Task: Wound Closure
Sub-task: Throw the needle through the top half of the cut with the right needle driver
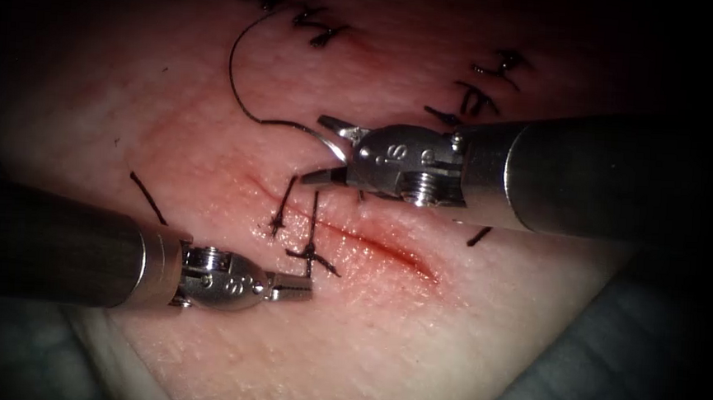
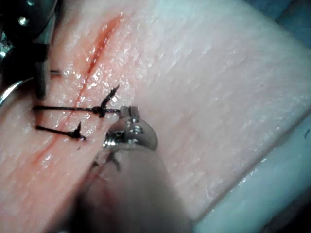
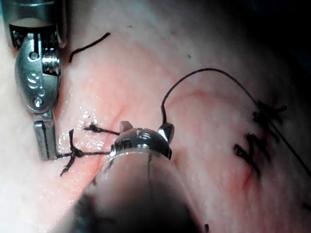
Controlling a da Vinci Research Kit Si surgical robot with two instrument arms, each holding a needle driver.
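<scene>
**Hovering with needle between spread jaws, two stitches in**

Seen largest first: tissue [image 1: 223,349] lying flat under both tools, placed so the cut [image 1: 386,251] runs slantwise between them and either arm can reach it.

Right end effector [image 1: 326,151] poised at the cut's upper-left end with jaws spread wide. Not clamping anything, as far as can be judged.

Left end effector [image 1: 300,287] closed, apparently on nothing. Parked on the cut's left side, tip just beside the nearer of two stitches [image 1: 310,253], likely kept close to help.

Cut bridged by those stitches at the upper end; open and wet with red fluid toward the lower right.

Needle [image 1: 333,145] curving through the right jaws' gap, on the cut's right side. Seemingly stuck in the tissue, though not certain.

Thread [image 1: 234,69] trailing from the needle in a slack loop up and away.
</scene>
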